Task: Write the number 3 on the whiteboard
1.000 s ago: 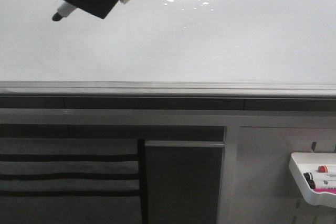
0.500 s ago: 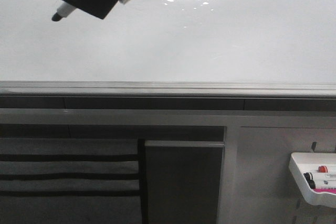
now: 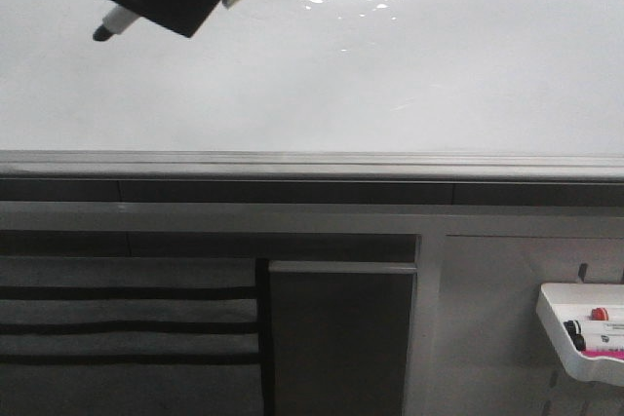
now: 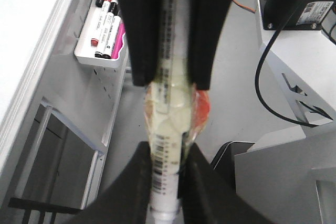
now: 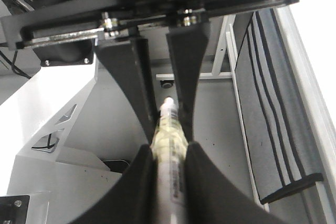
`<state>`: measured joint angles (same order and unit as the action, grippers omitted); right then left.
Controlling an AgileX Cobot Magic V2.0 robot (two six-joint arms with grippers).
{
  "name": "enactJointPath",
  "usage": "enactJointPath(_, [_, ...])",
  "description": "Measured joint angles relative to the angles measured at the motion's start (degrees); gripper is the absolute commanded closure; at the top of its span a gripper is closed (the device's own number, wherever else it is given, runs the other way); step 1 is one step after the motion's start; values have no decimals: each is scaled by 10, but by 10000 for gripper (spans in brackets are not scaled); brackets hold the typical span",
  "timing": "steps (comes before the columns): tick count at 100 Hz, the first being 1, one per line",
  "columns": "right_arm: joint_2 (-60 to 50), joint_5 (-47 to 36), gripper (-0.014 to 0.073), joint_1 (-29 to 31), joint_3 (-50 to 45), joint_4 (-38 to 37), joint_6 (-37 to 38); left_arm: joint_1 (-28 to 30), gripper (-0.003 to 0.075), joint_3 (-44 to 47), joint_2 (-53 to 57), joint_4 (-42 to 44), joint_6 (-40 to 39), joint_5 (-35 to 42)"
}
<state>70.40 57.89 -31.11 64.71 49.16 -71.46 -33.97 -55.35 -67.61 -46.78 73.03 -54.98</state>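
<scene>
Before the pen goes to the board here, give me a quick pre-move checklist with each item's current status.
1. Marker clamped in left gripper: ok.
2. Right gripper also shut on a marker: ok.
3. Cap off, dark tip exposed: ok.
4. Tip touching the whiteboard: cannot tell.
5. Board free of marks where visible: ok; no 3 written yet.
6. Spare markers in the tray, out of the way: ok.

A bright overhead light glares off the top of the glossy whiteboard, its rippled reflection blown out, while both wrist views show their near, taped markers soft and out of focus.
</scene>
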Motion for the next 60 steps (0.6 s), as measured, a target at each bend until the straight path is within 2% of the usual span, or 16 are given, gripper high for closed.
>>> enactJointPath(12, [0, -1, 573, 0, 1, -5, 0, 0, 415, 0, 0, 1, 0, 6])
enactJointPath(19, [0, -7, 573, 0, 2, -18, 1, 0, 339, 0, 0, 6, 0, 14])
enactJointPath(41, [-38, -58, 573, 0, 3, -99, 72, 50, 322, 0, 34, 9, -3, 23])
enactJointPath(60, [-98, -88, 573, 28, 4, -174, 223, 133, 323, 5, 100, 9, -47, 31])
